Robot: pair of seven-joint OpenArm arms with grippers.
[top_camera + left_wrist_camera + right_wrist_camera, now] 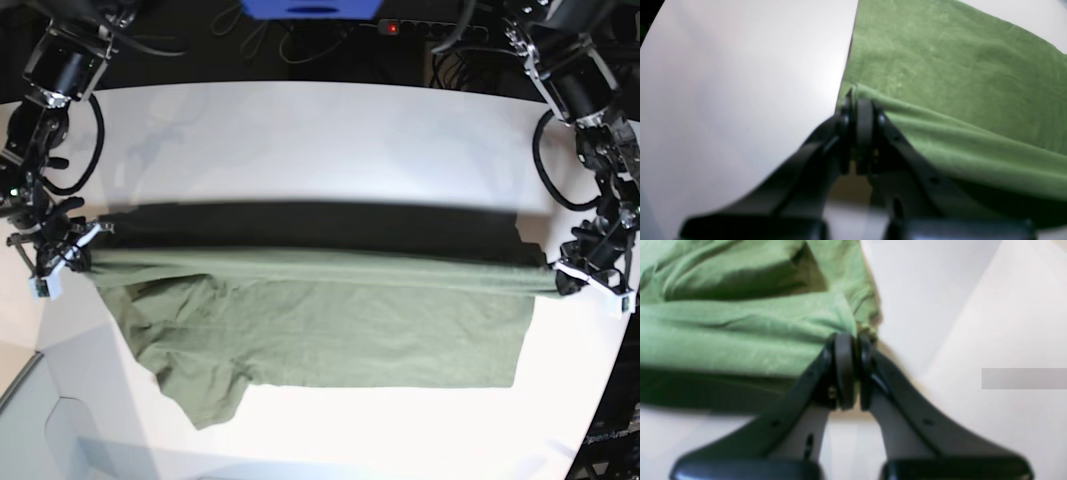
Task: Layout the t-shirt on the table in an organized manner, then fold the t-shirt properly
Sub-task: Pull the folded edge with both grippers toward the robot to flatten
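Taking the t-shirt (pixel 330 330) as the landmark in the base view: at its left end the right claw (pixel 88 243) has its fingers pressed together on a bunched corner of the olive cloth. The right wrist view shows those two black fingers (pixel 844 370) closed with a small tuft of fabric between their tips, the green folds spreading away to the left and bare white desk (pixel 973 323) to the right.

The t-shirt itself is stretched in a taut band between the two claws, its upper edge lifted above the desk (pixel 320 150) and casting a dark shadow behind it. The rest hangs forward and lies on the desk, a sleeve sticking out at the lower left.

At the t-shirt's right end the left claw (pixel 562 281) is likewise pinched shut on the cloth's corner. In the left wrist view its fingers (pixel 864 130) clamp a folded edge of the fabric (pixel 957 83).
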